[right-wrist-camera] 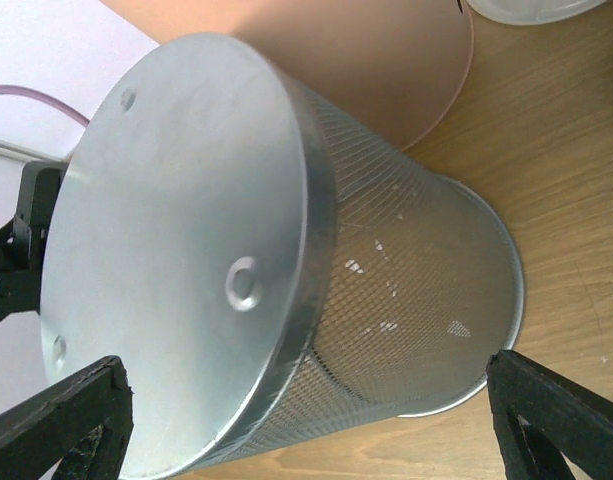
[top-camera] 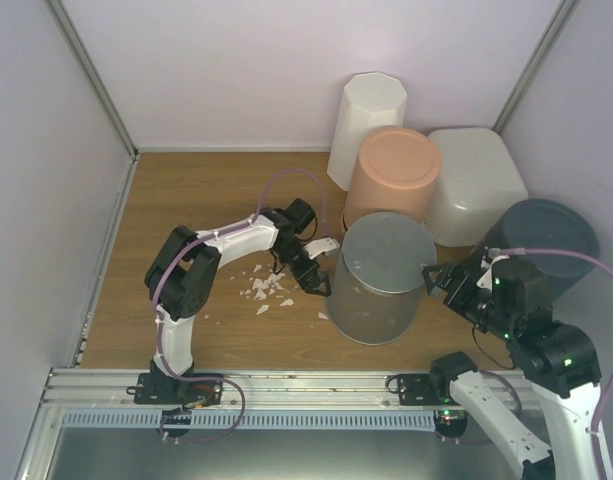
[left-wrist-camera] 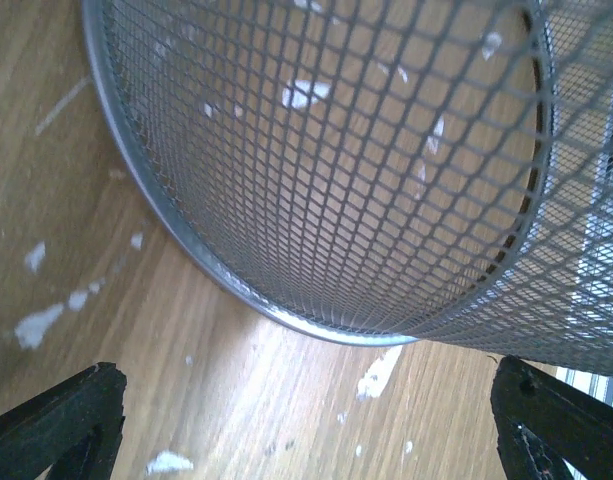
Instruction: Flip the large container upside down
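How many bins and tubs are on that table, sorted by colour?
White: 2, tall faceted bin and translucent tub
Peach: 1, peach bin
Silver mesh: 1, wire-mesh bin
Dark grey: 1, dark grey bin
Total: 5

I see the grey bin [top-camera: 381, 280] as metal mesh with a smooth, dull base; the surface [top-camera: 206, 190] is matt wood; the translucent tub [top-camera: 476, 185], white plastic.

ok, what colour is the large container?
The large container is silver-grey, best seen in the top external view.
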Robot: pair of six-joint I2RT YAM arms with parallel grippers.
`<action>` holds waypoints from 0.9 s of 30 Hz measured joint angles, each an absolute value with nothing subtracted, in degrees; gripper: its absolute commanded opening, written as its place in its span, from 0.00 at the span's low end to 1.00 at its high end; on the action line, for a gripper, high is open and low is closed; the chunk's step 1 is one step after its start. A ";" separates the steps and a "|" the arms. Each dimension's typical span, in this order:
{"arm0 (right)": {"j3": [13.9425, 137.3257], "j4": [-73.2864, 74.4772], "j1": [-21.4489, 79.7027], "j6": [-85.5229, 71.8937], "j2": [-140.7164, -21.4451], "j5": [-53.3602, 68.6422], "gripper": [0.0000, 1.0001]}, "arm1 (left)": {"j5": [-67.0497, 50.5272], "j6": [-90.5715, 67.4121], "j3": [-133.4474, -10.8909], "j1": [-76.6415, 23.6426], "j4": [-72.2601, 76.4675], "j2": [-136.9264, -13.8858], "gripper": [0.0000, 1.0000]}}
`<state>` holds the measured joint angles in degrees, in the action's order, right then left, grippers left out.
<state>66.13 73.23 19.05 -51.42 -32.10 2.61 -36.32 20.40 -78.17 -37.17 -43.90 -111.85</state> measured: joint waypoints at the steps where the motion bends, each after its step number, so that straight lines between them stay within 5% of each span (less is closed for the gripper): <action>1: 66.13 73.23 19.05 -51.35 -31.99 2.59 0.96 | -36.51 19.92 -79.05 -37.50 -43.81 -112.42 0.99; 27: 63.68 68.38 19.00 -46.11 -29.58 1.89 1.00 | -32.38 12.32 -93.51 -44.38 -37.34 -121.91 0.99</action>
